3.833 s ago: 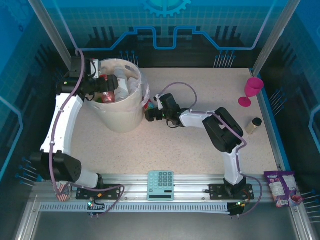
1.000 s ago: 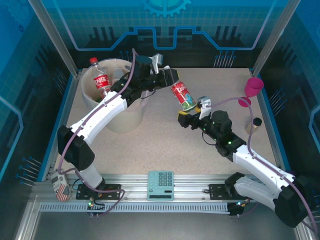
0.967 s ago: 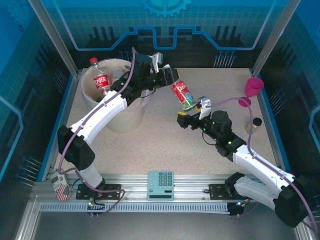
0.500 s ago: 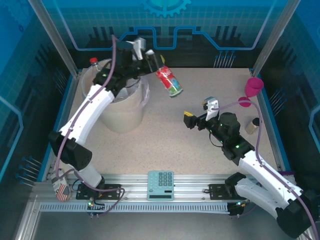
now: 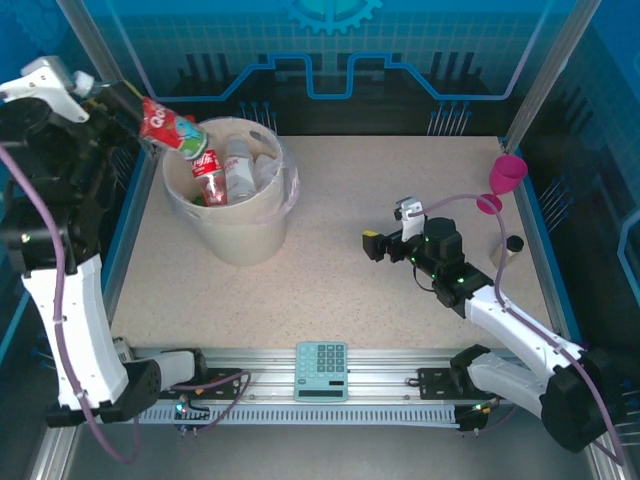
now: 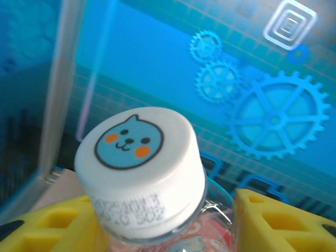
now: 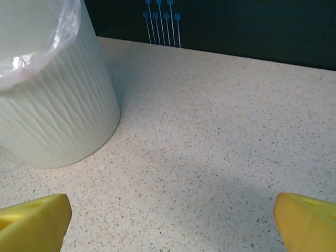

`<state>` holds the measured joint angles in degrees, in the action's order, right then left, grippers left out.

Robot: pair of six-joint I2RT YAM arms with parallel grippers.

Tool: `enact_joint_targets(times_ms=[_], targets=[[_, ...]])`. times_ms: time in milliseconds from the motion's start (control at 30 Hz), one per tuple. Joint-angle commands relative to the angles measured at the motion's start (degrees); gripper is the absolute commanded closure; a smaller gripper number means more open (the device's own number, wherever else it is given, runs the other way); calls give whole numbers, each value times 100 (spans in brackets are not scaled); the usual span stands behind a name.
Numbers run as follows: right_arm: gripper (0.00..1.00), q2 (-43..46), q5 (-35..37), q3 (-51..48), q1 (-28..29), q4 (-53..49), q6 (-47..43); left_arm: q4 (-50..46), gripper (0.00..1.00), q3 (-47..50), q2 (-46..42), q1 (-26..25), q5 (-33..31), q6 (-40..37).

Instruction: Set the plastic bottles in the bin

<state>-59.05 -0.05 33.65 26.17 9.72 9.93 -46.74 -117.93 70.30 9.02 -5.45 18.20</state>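
1. One red-labelled bottle point(image 5: 172, 128) is clenched near its white cap by the left gripper point(image 5: 128, 104), lifted high and seemingly over the left rim of the bin point(image 5: 228, 238); half a second ago it hung to the bin's right
2. Several bottles point(image 5: 212, 176) already lie inside, so a drop looks close
3. Wide-spread and empty, the right gripper point(image 5: 387, 228) has drawn back over the table point(image 5: 320, 290)

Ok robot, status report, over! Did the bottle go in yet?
Left gripper shut on red-labelled bottle, high by left rim of bin, not in yet. Right gripper open, empty, over table. Other bottles already inside.
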Motion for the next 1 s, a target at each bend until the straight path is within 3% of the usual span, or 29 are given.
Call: enact_joint_targets(times_ms=[0, 567, 967], targets=[[0, -150, -190, 184, -51, -4, -164, -469, 56, 171, 327, 87, -845, -502], [0, 288, 76, 85, -26, -558, -417, -372, 58, 403, 1516, -283, -1633, -1214], [0, 165, 32, 140, 2, -444, -360, -921, 59, 701, 2020, -795, -1377, -1349]])
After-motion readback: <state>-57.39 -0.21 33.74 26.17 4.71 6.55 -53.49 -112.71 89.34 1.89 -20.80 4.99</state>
